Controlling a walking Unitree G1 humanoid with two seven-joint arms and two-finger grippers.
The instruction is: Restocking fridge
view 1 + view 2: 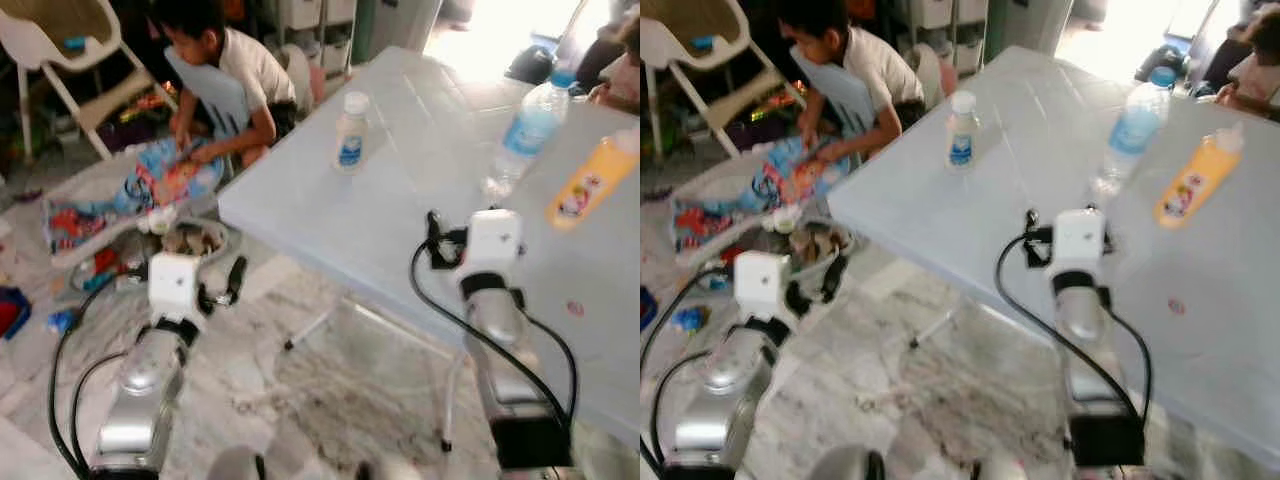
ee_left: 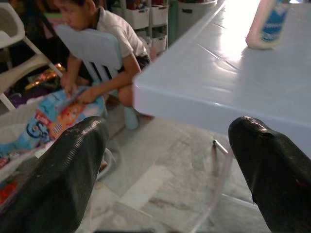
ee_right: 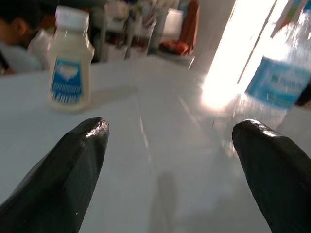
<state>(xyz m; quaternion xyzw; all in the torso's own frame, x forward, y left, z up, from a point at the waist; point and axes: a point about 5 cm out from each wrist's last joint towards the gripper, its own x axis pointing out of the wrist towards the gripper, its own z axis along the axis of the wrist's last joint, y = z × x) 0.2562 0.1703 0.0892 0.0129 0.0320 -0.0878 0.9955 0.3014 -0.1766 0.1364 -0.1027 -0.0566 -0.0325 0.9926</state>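
While right hand (image 3: pixel 170 160) hovers spread over table (image 1: pixel 400 200), milk bottle (image 3: pixel 70 60) ahead, apart.

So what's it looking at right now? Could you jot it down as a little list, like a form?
Place: a home room with a marble-look floor
Table: pale blue table
On the table: small white bottle with blue label, clear water bottle with blue cap, orange bottle, all standing apart
Right gripper: over the table, fingers open, pointing between the white bottle and the water bottle, holding nothing
Left gripper: beside the table's edge above the floor, fingers open, holding nothing
Person: sitting backwards on a small blue chair beyond the table, handling colourful packets
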